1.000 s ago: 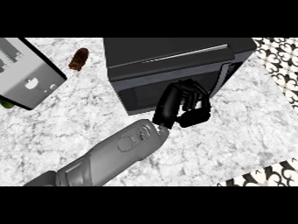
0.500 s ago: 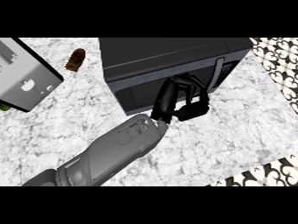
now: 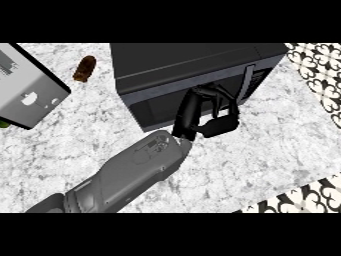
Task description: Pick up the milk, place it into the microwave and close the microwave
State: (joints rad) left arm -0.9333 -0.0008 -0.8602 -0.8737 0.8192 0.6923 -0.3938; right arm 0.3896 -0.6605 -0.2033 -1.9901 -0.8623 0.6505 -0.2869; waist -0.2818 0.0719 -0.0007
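The black microwave (image 3: 195, 62) stands at the back middle of the marble counter, and its door (image 3: 158, 107) looks shut. The milk shows nowhere in the head view. My left hand (image 3: 206, 117) is at the door's front, just left of the vertical handle (image 3: 244, 82). Its fingers (image 3: 190, 107) reach up and lie against the door, a little bent, curled round nothing. The grey forearm (image 3: 132, 172) runs in from the lower left. My right hand is out of view.
A silver toaster (image 3: 21, 85) lies at the back left with a green item (image 3: 2, 123) peeking from under it. A small brown object (image 3: 84, 68) sits between toaster and microwave. The counter's edge and patterned floor (image 3: 324, 75) show at the right.
My left hand has stayed nearly in place at the microwave's front, its fingers a little bent. The whole view has shifted slightly.
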